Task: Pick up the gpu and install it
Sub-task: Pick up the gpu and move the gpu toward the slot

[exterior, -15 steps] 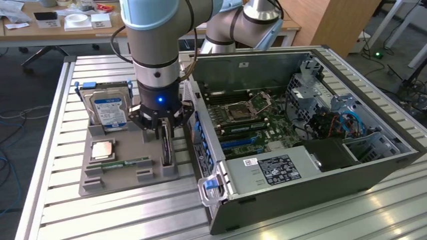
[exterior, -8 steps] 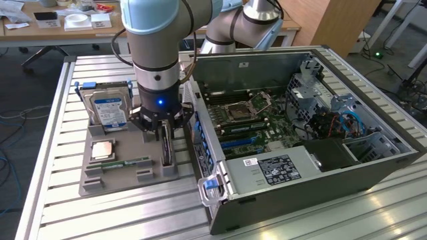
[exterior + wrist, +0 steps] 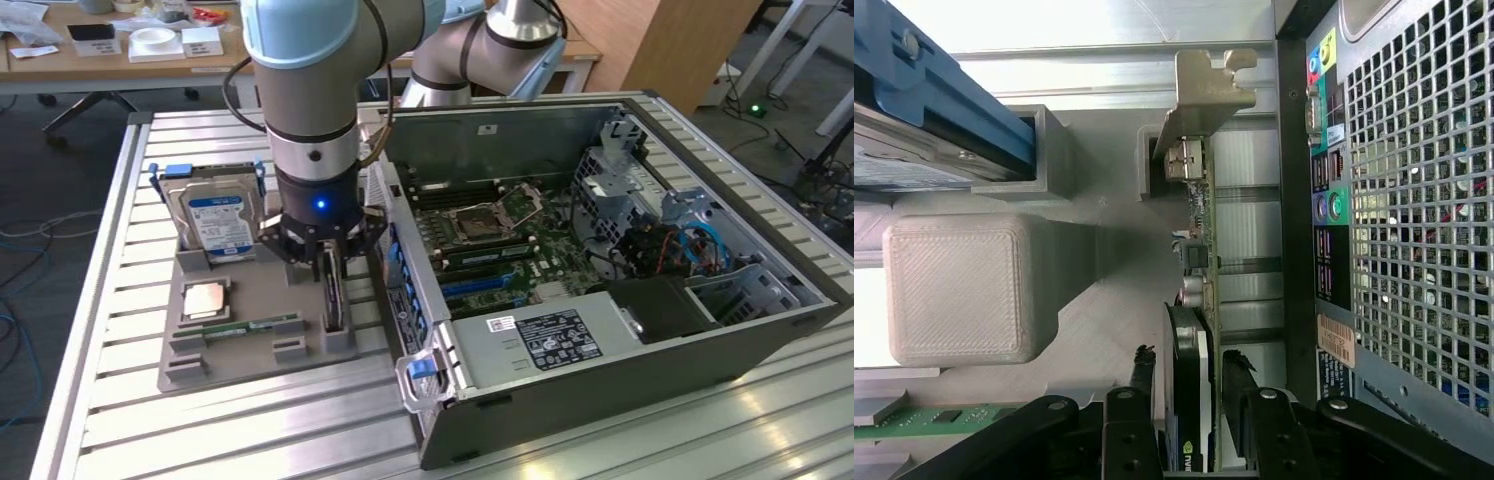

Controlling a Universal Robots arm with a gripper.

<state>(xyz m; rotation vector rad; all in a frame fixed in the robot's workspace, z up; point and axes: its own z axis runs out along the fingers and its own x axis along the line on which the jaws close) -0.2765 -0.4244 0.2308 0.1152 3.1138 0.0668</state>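
At 9 o'clock of the computer case [image 3: 601,380] in the exterior view, gpu [image 3: 332,300] stands on edge in the gray holder [image 3: 227,350], top edge exposed for grasping. Hand [image 3: 330,262] sits over it, fingers [image 3: 1242,385] open, straddling the card, not clamped.

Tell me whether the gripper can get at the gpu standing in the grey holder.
Probably yes: the gripper is open with a finger on either side of the gpu, nothing in between, and the computer case stands apart.
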